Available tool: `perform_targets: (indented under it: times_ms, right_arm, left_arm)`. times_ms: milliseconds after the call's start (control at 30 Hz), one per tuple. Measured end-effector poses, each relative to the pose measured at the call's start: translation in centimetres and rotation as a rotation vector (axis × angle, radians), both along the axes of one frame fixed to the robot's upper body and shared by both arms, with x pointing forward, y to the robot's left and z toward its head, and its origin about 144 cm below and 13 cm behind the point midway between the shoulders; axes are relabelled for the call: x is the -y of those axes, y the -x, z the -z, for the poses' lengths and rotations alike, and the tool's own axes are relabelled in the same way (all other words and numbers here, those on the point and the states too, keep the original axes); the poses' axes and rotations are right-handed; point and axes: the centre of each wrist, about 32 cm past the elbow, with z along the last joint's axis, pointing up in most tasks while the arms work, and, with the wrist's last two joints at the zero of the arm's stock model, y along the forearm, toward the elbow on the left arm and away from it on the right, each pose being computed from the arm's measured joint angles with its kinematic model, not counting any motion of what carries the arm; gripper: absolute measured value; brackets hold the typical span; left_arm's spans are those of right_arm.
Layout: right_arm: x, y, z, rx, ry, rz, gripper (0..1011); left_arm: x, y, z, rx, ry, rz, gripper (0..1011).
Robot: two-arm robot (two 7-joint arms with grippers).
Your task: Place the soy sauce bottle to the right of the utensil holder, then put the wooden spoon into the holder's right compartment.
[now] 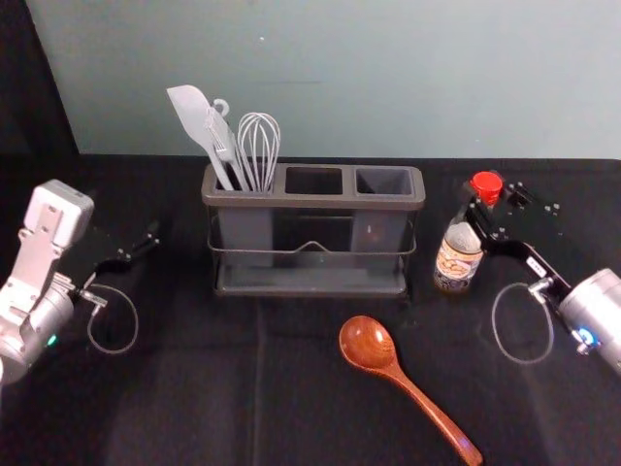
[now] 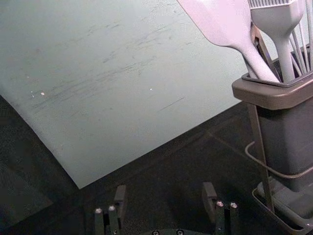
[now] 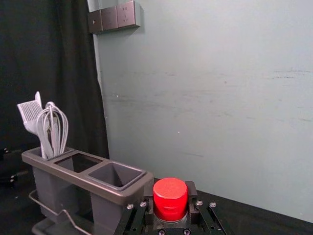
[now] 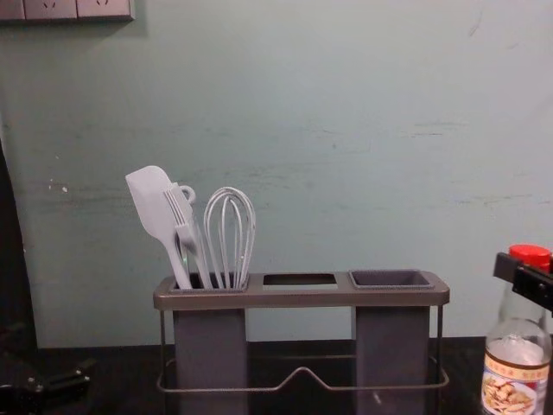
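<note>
The right gripper [image 1: 477,216] is shut on the neck of the soy sauce bottle [image 1: 458,256], just right of the utensil holder [image 1: 313,202] with a gap between. In the right wrist view the right gripper [image 3: 170,198] has the red cap [image 3: 170,196] between its fingers. The chest view shows the bottle [image 4: 516,370] nearly upright; whether its base touches the table cannot be told. The wooden spoon [image 1: 369,344] lies in front of the holder, bowl toward it. The left gripper [image 1: 136,254] hangs left of the holder; in its wrist view the left gripper [image 2: 165,198] stands open and empty.
A white spatula [image 4: 154,204], a fork-like tool and a whisk [image 4: 229,226] stand in the holder's left compartment. The middle and right compartments [image 4: 391,278] hold nothing visible. Behind the black-covered table [image 1: 194,388] rises a pale wall.
</note>
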Motion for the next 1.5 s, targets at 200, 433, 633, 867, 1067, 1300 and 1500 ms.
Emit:
perform_targets:
  times_ms: [200, 433, 633, 867, 1067, 1300, 1500]
  right_arm:
    - [-0.3, -1.1, 0.6, 0.001, -0.02, -0.012, 381]
    - [-0.4, -2.0, 1.4, 0.001, -0.032, -0.022, 381]
    - [-0.5, -2.5, 1.7, 0.006, -0.043, -0.026, 381]
    - [-0.8, -2.9, 2.0, 0.014, -0.054, -0.031, 381]
    - [-0.8, -2.9, 2.2, 0.016, -0.053, -0.03, 381]
    - [-0.7, -2.9, 2.5, 0.01, -0.05, -0.026, 381]
    - [-0.7, -2.8, 2.6, 0.012, -0.053, -0.018, 476]
  left_arm:
    - [0.0, 0.0, 0.0, 0.0, 0.0, 0.0, 1000]
    - [0.0, 0.0, 0.0, 0.0, 0.0, 0.0, 1000]
    - [0.0, 0.0, 0.0, 0.0, 0.0, 0.0, 1000]
    - [0.0, 0.0, 0.0, 0.0, 0.0, 0.0, 1000]
    - [0.0, 0.0, 0.0, 0.0, 0.0, 0.0, 1000]
    - [0.0, 0.0, 0.0, 0.0, 0.0, 0.0, 1000]
    - [0.0, 0.0, 0.0, 0.0, 0.0, 0.0, 1000]
